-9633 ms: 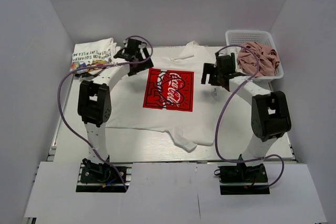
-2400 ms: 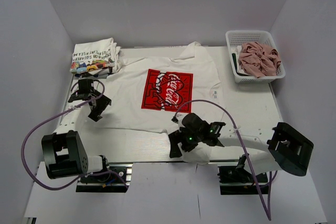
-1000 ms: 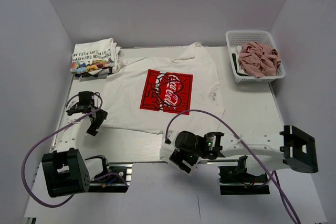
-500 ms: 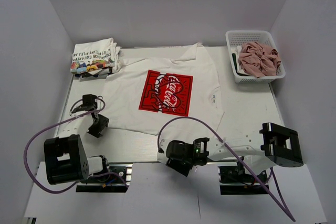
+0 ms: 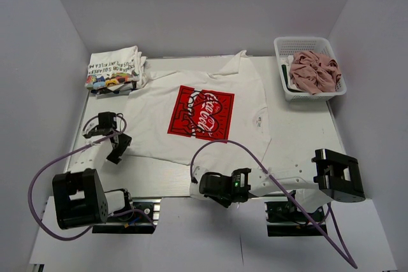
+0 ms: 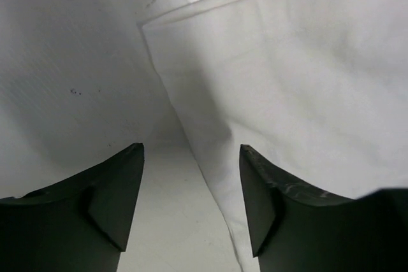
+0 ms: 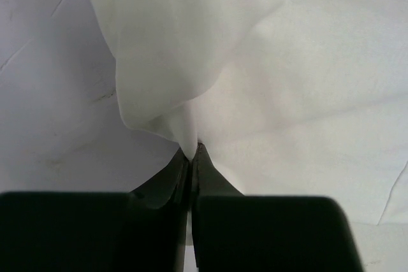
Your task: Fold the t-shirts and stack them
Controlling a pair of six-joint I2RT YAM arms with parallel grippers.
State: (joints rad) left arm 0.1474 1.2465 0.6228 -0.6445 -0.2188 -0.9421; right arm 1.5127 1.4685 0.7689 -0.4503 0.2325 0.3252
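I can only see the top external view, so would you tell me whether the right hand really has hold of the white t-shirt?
Observer: Yes. The right wrist view shows the right hand shut, pinching a fold of the white t-shirt.
Operator: Thank you. Is the left hand open or shut?
Observer: The left hand is open. Its wrist view shows the jaws well apart.
Operator: Is any cloth between them?
Observer: The shirt's edge runs through that gap, ungripped, with bare table to its left.
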